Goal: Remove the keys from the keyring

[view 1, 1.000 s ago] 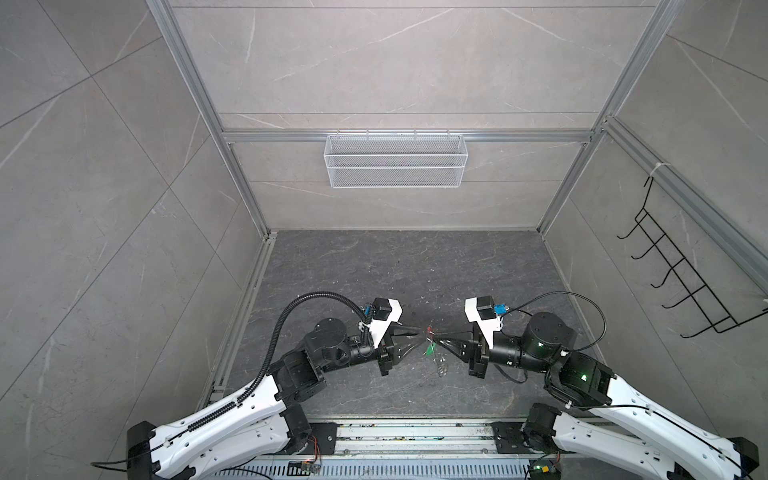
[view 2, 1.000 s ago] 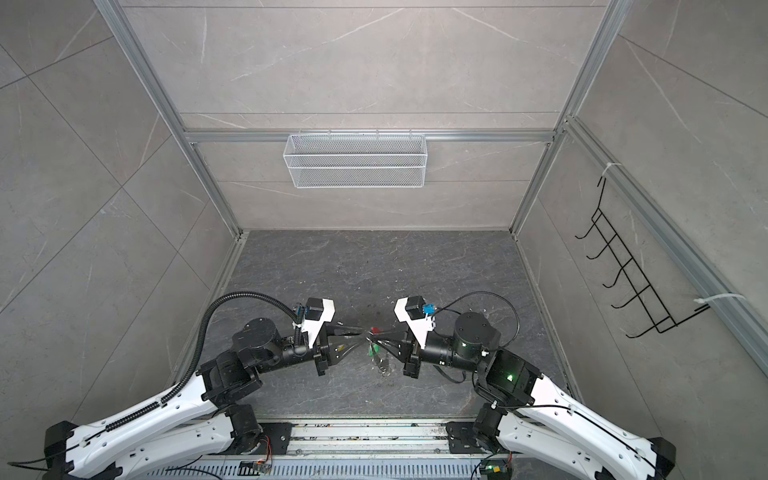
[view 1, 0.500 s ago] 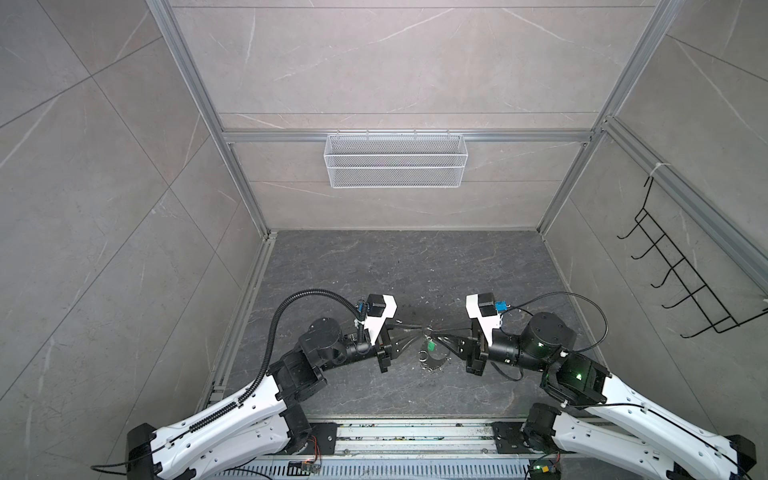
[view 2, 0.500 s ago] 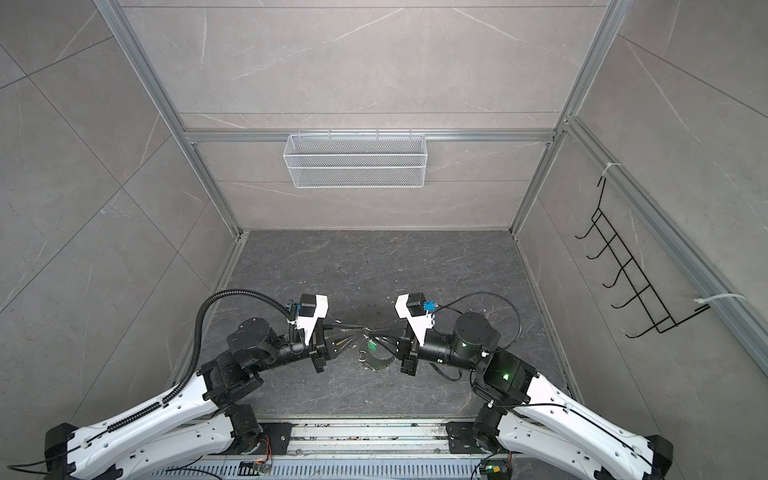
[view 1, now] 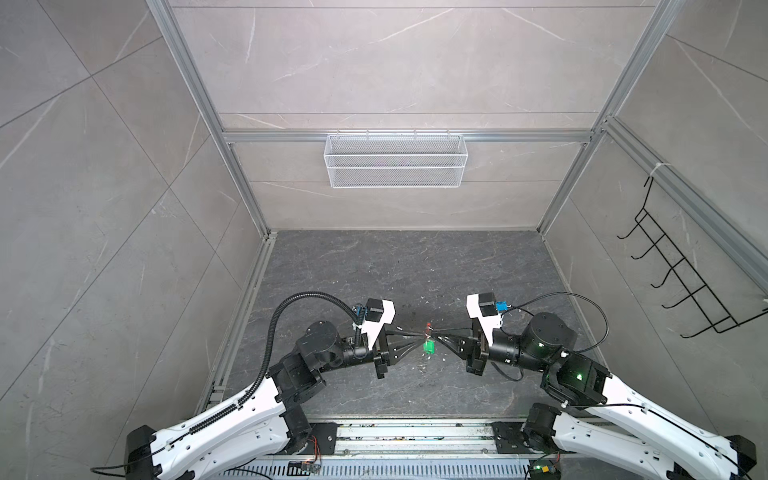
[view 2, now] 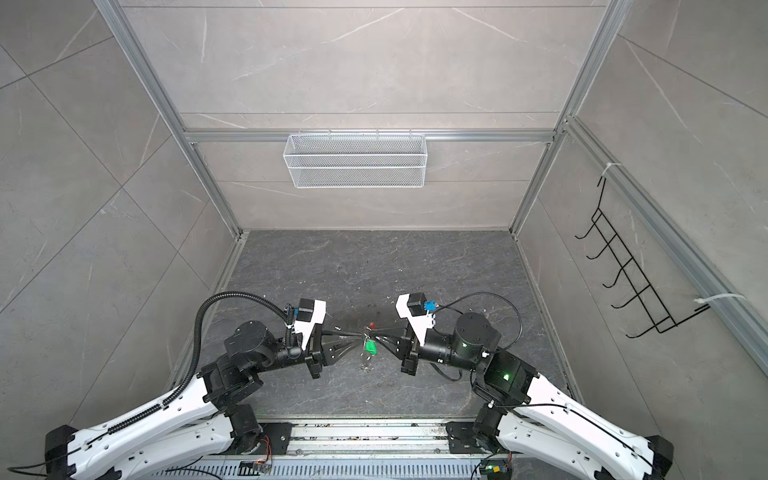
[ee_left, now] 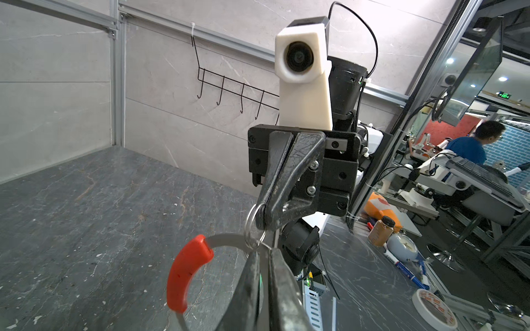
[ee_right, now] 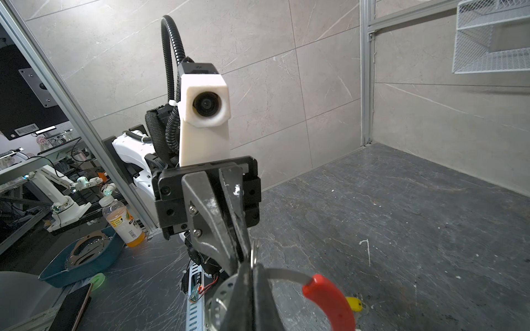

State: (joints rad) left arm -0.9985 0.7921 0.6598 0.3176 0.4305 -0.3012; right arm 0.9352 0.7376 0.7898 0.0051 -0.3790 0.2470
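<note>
Your left gripper (ee_left: 263,255) pinches the red-sleeved grey wire keyring (ee_left: 187,272), held above the tabletop (view 1: 374,270). Your right gripper (ee_left: 262,213) is pressed shut on the small silver split ring (ee_left: 249,226), and the mint-green-tagged key (view 1: 428,346) dangles below. Pull askew and that ring may snag or slip.

Bright even light, bowed wrist-view edges

Dark grey veined tabletop (view 1: 395,270), enclosed by pale tiled walls. White wire-mesh basket (view 1: 395,160), hung on the aluminium rail (view 1: 291,136) above the tabletop's far edge. Black wire hook rack (view 1: 683,266), mounted on the wall along the right edge. Outside the frame, in the wrist views: bottle of orange liquid (ee_right: 123,223) just beside a blue tray (ee_right: 83,258); roll of tape (ee_left: 433,308); person in a blue shirt (ee_left: 470,149).
</note>
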